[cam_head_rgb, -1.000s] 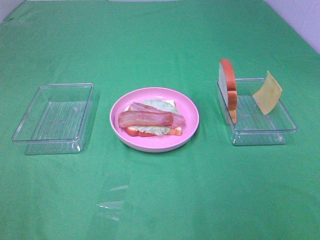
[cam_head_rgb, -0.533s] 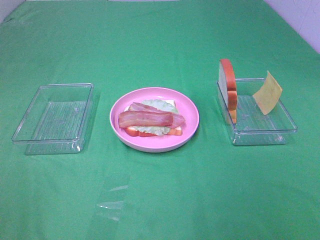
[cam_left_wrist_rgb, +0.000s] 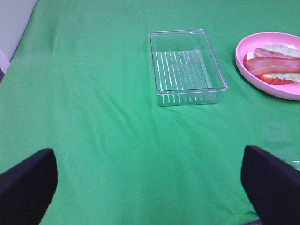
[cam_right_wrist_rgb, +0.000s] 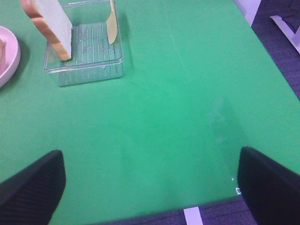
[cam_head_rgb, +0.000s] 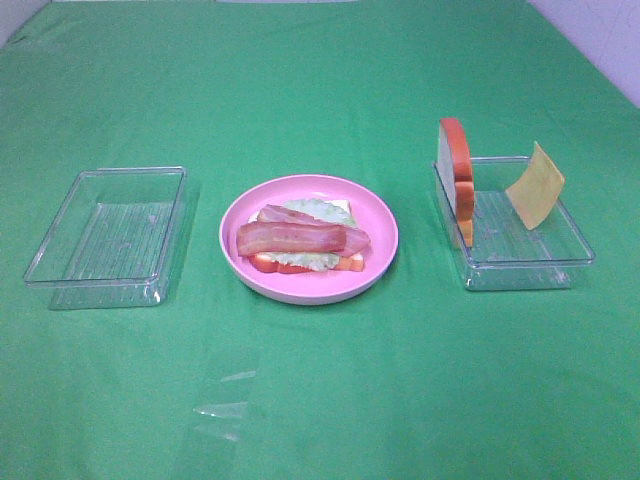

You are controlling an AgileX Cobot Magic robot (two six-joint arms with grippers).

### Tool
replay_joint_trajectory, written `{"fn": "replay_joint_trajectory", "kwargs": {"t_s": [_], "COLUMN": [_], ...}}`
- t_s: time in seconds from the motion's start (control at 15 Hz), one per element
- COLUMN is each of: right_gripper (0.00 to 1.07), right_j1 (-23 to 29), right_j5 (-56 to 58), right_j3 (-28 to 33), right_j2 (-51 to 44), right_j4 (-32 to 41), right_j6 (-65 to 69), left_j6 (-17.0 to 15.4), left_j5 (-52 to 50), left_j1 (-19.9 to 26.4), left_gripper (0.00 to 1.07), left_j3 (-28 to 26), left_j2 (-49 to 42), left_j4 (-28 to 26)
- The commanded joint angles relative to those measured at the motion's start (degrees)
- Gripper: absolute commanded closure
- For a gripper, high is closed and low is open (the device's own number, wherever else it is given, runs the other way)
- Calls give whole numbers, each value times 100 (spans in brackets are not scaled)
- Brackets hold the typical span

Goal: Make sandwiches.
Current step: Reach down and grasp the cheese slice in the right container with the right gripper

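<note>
A partly built sandwich lies on the round pink plate [cam_head_rgb: 382,215]: a bread slice [cam_head_rgb: 347,264] at the bottom, a pale lettuce leaf [cam_head_rgb: 318,210] on it, and bacon strips [cam_head_rgb: 295,238] on top. Another bread slice [cam_head_rgb: 457,172] stands on edge in the right clear tray [cam_head_rgb: 530,264], with a yellow cheese square [cam_head_rgb: 535,185] leaning on the tray's far side. Neither gripper shows in the high view. My left gripper [cam_left_wrist_rgb: 149,192] is open over bare cloth, well short of the plate [cam_left_wrist_rgb: 243,65]. My right gripper [cam_right_wrist_rgb: 150,187] is open too, away from the bread slice [cam_right_wrist_rgb: 54,26] and cheese [cam_right_wrist_rgb: 112,21].
An empty clear tray [cam_head_rgb: 100,282] sits left of the plate, also in the left wrist view as the tray [cam_left_wrist_rgb: 187,96]. A green cloth covers the table. The table's right edge and dark floor [cam_right_wrist_rgb: 281,51] show in the right wrist view.
</note>
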Motion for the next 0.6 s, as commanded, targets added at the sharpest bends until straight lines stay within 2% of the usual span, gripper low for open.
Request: {"fn": "replay_joint_trajectory", "kwargs": {"t_s": [0.07, 0.2, 0.33, 0.47, 0.53, 0.6], "right_gripper": [11, 11, 11, 13, 13, 13], "right_j1": [0, 0, 0, 0, 0, 0], "right_j5": [-115, -378, -676, -676, -710, -710], "right_j3": [-11, -172, -733, -1633, -2550, -2836], "right_j2": [378, 1272, 2767, 4418, 5798, 6234], "right_j4": [-46, 149, 390, 435, 510, 561], "right_j6": [-372, -590, -602, -602, -716, -768], "left_j6": [-17, -17, -17, -17, -17, -17], "left_j5": [-63, -63, -63, -63, -63, -63], "left_j1": [29, 29, 29, 29, 29, 29], "left_gripper": [9, 9, 9, 9, 9, 9], "left_j3": [0, 0, 0, 0, 0, 0], "left_j2": [-63, -63, -63, -63, -63, -63], "left_j4": [-52, -52, -52, -52, -52, -52]}}
